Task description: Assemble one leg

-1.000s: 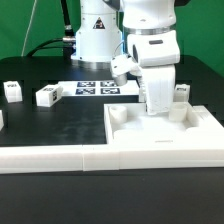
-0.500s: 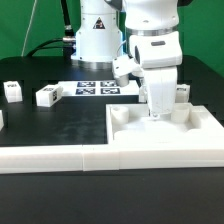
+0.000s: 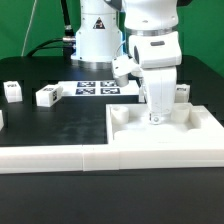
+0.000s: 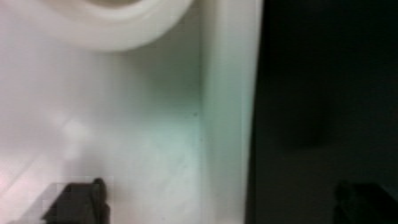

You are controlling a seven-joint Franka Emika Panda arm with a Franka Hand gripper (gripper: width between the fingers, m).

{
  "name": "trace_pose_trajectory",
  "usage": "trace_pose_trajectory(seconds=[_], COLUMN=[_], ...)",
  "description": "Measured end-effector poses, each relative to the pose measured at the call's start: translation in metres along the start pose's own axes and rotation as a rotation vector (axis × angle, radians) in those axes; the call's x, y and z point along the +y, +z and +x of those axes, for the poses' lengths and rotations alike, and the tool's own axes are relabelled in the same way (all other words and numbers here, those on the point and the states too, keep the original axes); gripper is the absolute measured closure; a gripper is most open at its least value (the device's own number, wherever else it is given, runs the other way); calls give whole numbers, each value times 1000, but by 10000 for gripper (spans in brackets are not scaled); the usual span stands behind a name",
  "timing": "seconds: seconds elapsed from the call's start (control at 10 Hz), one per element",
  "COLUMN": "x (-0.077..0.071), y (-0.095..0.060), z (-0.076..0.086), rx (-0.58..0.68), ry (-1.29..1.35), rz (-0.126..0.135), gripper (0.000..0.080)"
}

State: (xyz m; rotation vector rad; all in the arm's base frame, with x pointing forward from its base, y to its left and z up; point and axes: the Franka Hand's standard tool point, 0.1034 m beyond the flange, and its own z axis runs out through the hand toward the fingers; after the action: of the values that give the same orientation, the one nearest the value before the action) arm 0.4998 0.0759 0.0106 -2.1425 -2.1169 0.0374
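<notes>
On the black desk [image 3: 60,125], at the exterior view's far left, a small white piece [image 3: 2,118] is cut off by the frame edge, too little of it showing to name. Just behind it stands the first leg [image 3: 12,91], a small white block with its black-and-white tag facing the camera. A little to the exterior view's right lies the second leg [image 3: 47,95], turned at a slight angle and apart from the first. Further right, the marker board [image 3: 97,88] lies flat before the arm's white base [image 3: 95,40]. Along the front runs the long white border strip [image 3: 50,158].

The large white tray-like part [image 3: 200,135] fills the exterior view's right half. The arm comes straight down into it, and the pincer [image 3: 155,119] sits low astride the tray's back wall, one finger inside and one outside. A third leg [image 3: 181,93] stands on the desk behind the tray, just to the exterior view's right of the arm and not touched by it.

In the blurred wrist view the two dark fingertips [image 4: 75,200] stand far apart, spread wide, with only a white surface and a dark band between them. The pincer has hold of nothing.
</notes>
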Motion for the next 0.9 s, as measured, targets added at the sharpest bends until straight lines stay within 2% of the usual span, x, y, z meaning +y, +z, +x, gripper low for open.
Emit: trace_pose_trajectory(seconds=[0.3, 0.4, 0.5, 0.7, 0.9], x=[0, -5, -12, -30, -32], y=[0, -5, -13, -23, -22], z=[0, 1, 4, 12, 11], rx=[0, -5, -8, -17, -17], ry=[2, 26, 57, 82, 107], rz=[0, -4, -22, -30, -28], gripper=[151, 151, 151, 151, 151])
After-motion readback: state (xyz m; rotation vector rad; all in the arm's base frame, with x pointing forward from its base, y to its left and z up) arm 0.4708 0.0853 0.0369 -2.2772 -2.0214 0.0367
